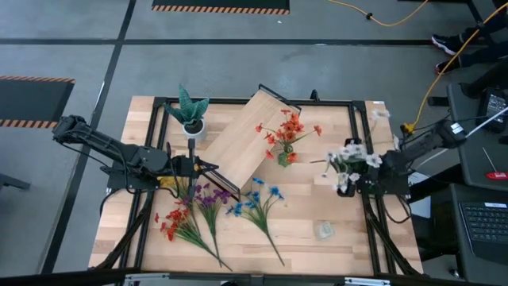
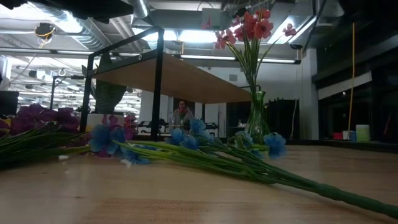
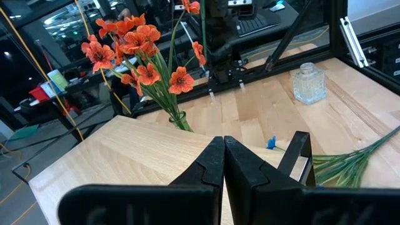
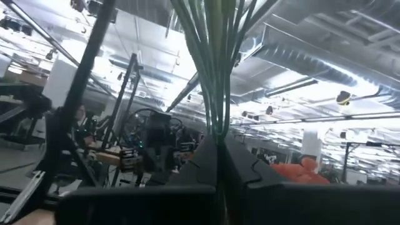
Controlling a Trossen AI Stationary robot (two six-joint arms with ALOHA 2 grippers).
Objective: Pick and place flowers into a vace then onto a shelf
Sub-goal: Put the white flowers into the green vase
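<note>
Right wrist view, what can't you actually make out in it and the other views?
- Right wrist view: the white sprig's blossoms are cut off by the top edge; only stems show in the right gripper.
- High view: the vase is partly hidden under its own orange flowers.
- Low view: the left gripper is cut off by the top edge.
- Left wrist view: the left gripper blocks the shelf's near edge.

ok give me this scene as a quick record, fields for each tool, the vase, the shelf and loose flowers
left tool: shut, empty, at the shelf's near-left edge
right tool: shut on white flowers, held at the table's right side
vase: upright, holding orange-red flowers, beside the shelf
shelf: lying diagonally across the table
loose flowers: red sprigs, purple sprigs, blue sprigs flat on the table's near half
extras: potted plant, small glass bottle
</note>
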